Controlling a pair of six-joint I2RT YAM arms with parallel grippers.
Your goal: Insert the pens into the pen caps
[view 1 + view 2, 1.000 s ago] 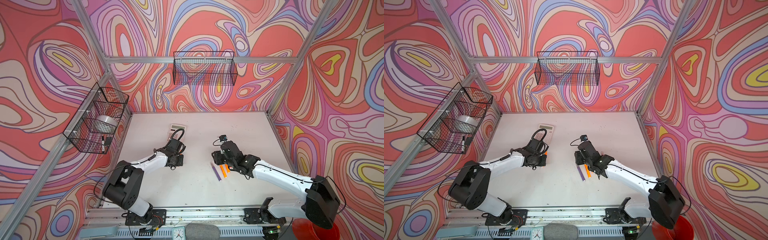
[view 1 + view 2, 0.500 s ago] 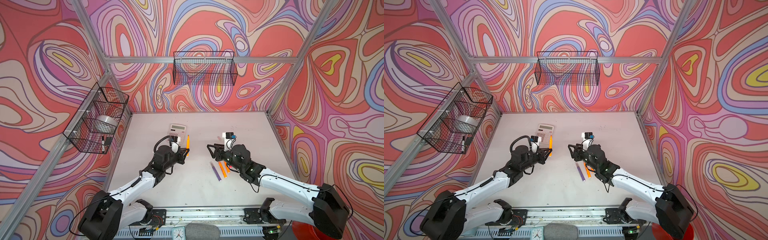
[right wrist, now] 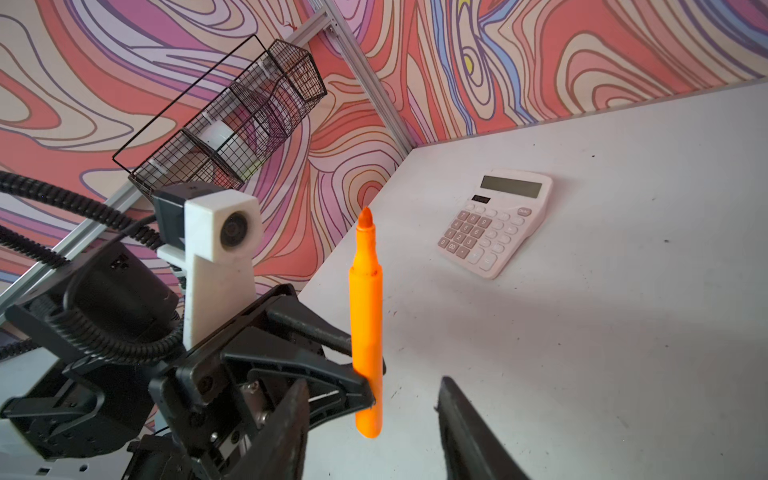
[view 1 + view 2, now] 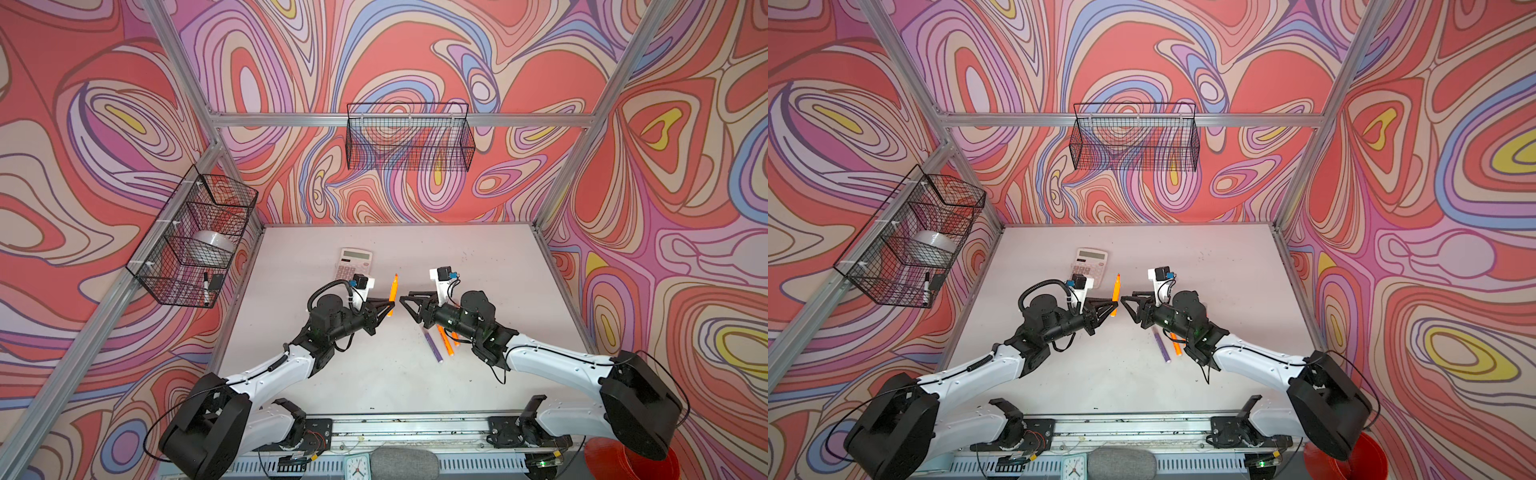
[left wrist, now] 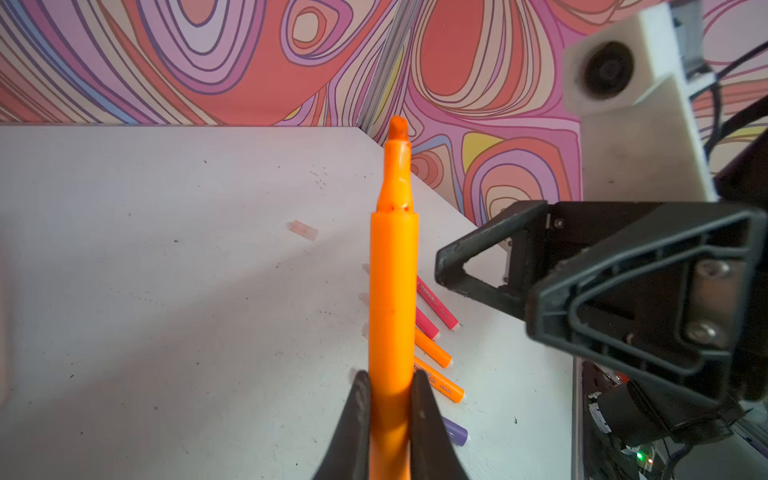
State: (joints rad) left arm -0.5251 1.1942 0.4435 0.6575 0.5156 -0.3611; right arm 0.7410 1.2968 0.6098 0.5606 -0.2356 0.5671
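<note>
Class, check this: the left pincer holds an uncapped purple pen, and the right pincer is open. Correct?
No: the pen in the left pincer is orange, not purple; the left wrist view shows it. The rest holds.

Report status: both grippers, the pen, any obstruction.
Left gripper shut on uncapped orange marker pen, tip up. Right gripper open, empty, facing it. Nothing between them.

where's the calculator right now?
In both top views the calculator lies flat on the table, left of centre toward the back wall, just behind the left end effector, which grips an upright orange pen.
</note>
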